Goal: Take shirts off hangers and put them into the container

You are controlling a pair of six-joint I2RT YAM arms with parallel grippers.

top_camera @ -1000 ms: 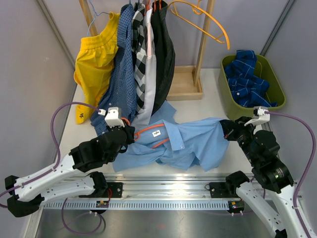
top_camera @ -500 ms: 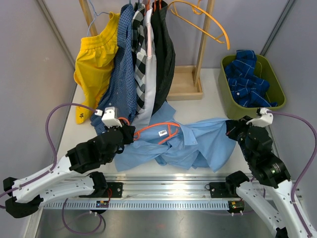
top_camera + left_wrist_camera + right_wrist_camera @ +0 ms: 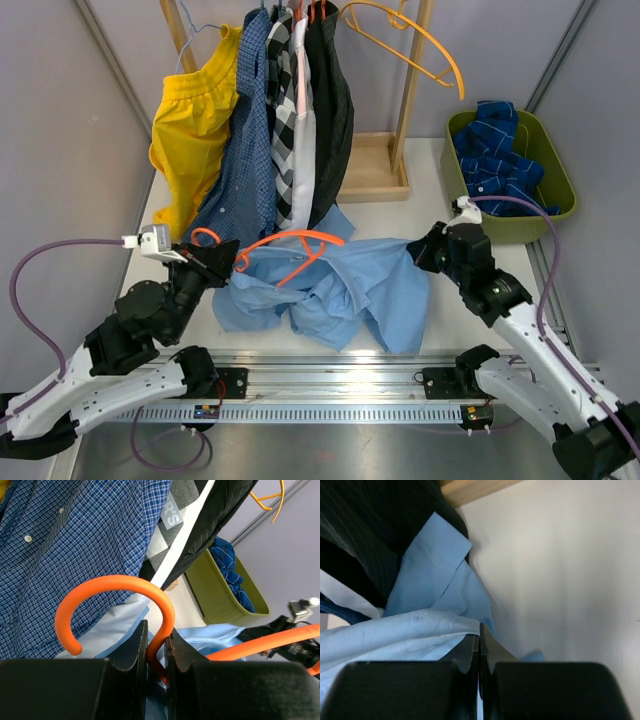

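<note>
Hanger (image 3: pixel 115 582) clamped in left tool (image 3: pixel 156 632), right tool (image 3: pixel 479 632) pinching blue shirt (image 3: pixel 420 630); label (image 3: pixel 172 515) reads "R'S".

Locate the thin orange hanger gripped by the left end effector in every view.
Top external: thin orange hanger centre-left, over the light blue cloth shirt.
Left wrist: its hook, centre foreground.
Right wrist: not in it.
Shared landmark: the light blue cloth shirt.

Overhead plus 2 close wrist views, light blue shirt (image 3: pixel 340 290) common
</note>
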